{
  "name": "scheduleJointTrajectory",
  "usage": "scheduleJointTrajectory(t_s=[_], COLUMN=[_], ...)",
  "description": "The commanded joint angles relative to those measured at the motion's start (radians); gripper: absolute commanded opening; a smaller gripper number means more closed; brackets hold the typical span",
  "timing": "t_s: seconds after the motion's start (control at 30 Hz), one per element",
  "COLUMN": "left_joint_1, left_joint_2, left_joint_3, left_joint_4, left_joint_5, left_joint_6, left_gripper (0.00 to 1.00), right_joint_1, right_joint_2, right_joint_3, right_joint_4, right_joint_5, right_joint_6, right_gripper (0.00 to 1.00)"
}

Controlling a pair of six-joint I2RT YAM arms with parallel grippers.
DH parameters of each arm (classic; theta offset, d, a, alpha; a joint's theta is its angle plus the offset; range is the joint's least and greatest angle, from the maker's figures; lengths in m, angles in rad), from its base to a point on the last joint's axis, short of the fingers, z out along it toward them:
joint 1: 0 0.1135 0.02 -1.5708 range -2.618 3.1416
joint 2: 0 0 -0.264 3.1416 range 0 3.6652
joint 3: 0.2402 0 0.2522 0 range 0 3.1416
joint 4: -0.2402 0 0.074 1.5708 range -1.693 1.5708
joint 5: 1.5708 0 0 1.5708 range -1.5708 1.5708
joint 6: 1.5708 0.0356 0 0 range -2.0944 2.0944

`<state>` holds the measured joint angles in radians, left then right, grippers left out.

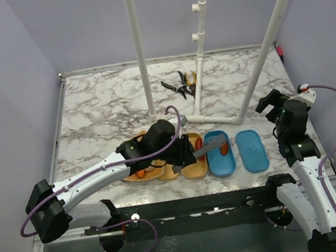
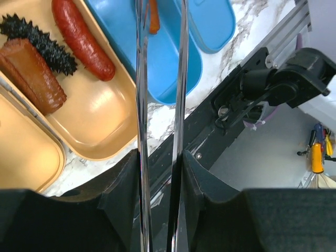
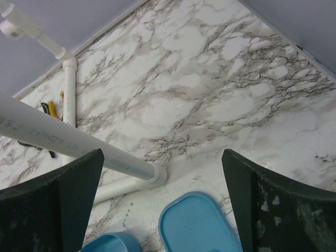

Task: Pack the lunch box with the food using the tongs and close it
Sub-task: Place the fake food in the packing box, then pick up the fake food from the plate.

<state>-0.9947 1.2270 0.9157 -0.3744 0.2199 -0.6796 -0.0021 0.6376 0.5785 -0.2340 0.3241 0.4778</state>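
My left gripper (image 1: pixel 187 150) is shut on the tongs (image 2: pixel 139 79), a finger pressing each thin metal arm. The tongs reach out over the open blue lunch box (image 2: pixel 163 63). A small orange food piece (image 2: pixel 153 16) shows between the tong arms inside the box, and I cannot tell whether it is pinched. A red sausage (image 2: pixel 81 39), a brown sausage (image 2: pixel 31 73) and a black spiky piece (image 2: pixel 42 39) lie in a tan tray (image 2: pixel 100 115). The blue lid (image 1: pixel 251 150) lies flat to the right of the box. My right gripper (image 3: pixel 163 178) hovers open behind and to the right of the lid (image 3: pixel 197 226), holding nothing.
Tan trays (image 1: pixel 194 167) sit left of the lunch box near the table's front edge. A white pipe frame (image 3: pixel 68 142) stands behind the box and lid. Black-and-yellow pliers (image 1: pixel 182 83) lie at the back of the marble table.
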Motion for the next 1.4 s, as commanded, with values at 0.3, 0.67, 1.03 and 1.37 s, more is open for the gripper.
scheduleJointTrajectory(t_s=[0.3,0.67,1.03,1.37], left_joint_1=[0.173,0.221,0.253,0.326], left_joint_2=[0.008,-0.072,-0.154,-0.125], left_joint_3=[0.248,0.288,0.267,0.283], left_joint_4=[-0.196,-0.358,-0.578,-0.676], left_joint_5=[0.032,0.020,-0.078,-0.113], left_joint_6=[0.132,0.165,0.252,0.327], left_gripper=[0.37,0.34,0.33,0.32], right_joint_1=[-0.003,-0.003,-0.003,-0.003], right_joint_2=[-0.040,-0.065,-0.079,-0.074], right_joint_3=[0.021,0.006,0.003,-0.004], right_joint_4=[-0.008,0.005,0.000,-0.005], right_joint_5=[-0.002,-0.020,-0.023,-0.034], right_joint_6=[-0.022,-0.026,-0.022,-0.017], right_gripper=[1.00,1.00,1.00,1.00])
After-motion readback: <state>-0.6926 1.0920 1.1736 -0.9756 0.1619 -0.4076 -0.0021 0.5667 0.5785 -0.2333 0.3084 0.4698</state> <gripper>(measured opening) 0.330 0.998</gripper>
